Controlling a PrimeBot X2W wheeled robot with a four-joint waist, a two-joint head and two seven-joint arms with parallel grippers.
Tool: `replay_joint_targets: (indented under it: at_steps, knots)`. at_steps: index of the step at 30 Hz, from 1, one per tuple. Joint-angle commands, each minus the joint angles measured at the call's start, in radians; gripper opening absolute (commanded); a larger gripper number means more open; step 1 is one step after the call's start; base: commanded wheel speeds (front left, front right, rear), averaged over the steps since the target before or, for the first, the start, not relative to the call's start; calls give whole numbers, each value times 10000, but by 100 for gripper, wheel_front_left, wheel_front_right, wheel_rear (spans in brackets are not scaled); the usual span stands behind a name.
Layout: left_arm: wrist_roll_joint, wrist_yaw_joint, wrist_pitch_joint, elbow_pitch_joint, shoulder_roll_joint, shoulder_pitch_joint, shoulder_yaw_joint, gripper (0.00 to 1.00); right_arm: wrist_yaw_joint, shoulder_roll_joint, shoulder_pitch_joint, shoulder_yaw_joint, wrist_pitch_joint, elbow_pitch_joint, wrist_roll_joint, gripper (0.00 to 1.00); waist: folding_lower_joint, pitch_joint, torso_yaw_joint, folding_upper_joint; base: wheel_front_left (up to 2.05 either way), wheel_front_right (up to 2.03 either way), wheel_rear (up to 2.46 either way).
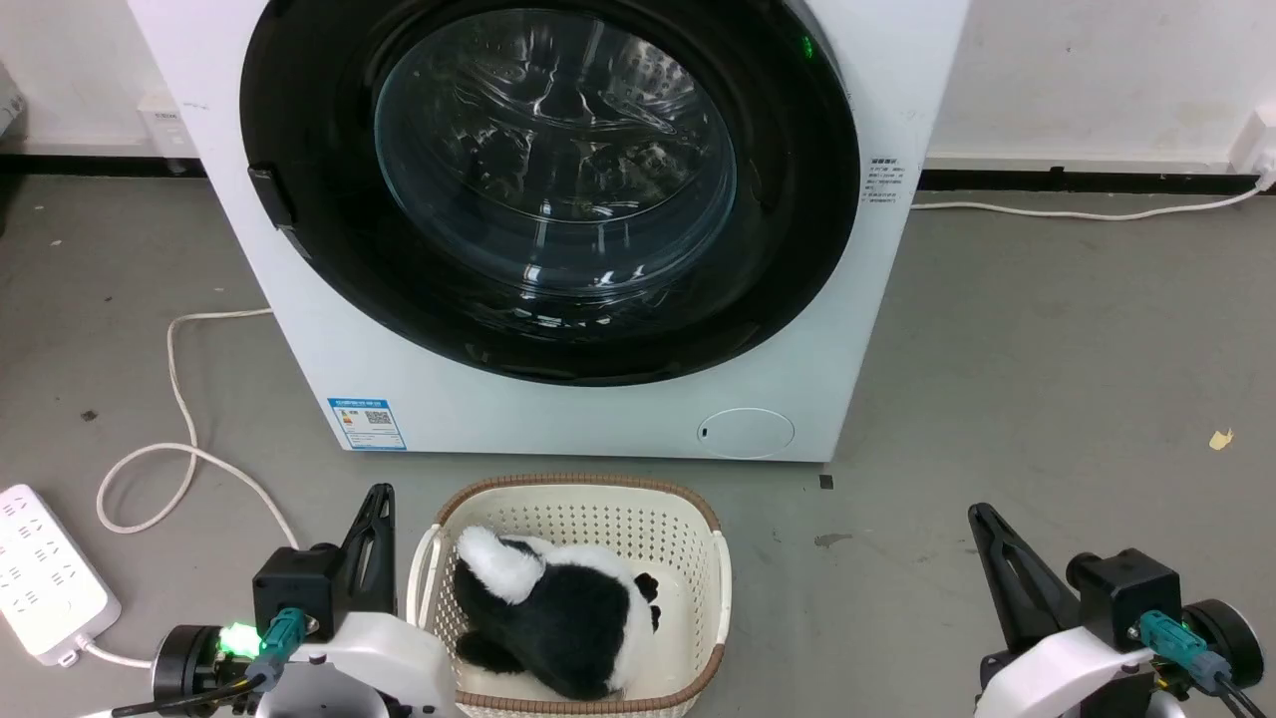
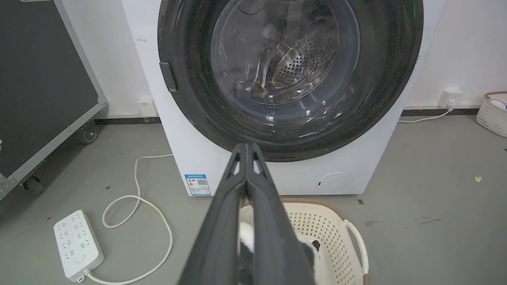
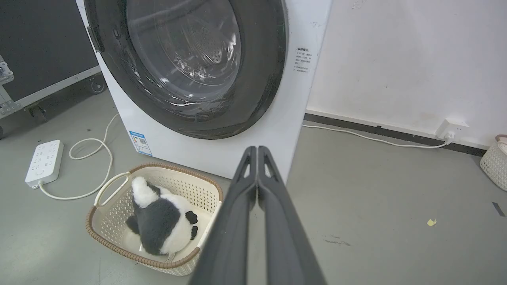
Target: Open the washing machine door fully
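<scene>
The washing machine door, a wide glossy black disc with a clear glass bowl centre, lies flat against the white machine body; it also fills the top of the left wrist view and the right wrist view. A small black handle tab sits on its left rim. My left gripper rests low at the lower left, shut and holding nothing, well short of the door. My right gripper rests low at the lower right, also shut and holding nothing. In the wrist views each pair of fingertips touches.
A cream basket holding a black-and-white plush toy stands on the floor right before the machine, between my grippers. A white power strip and its looping cable lie at the left. A dark wheeled case stands left of the machine.
</scene>
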Motion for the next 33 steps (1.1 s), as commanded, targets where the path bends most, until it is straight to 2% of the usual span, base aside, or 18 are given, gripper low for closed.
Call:
replay_joint_targets:
  at_steps: [1, 33]
  knots:
    - [89, 20, 3, -37, 12, 177, -5, 0, -9, 53, -135, -7, 5, -45, -76, 0, 0, 0, 0, -1, 0, 0, 0]
    - [89, 20, 3, -37, 12, 177, -5, 0, -9, 53, -135, -7, 5, -45, -76, 0, 0, 0, 0, -1, 0, 0, 0]
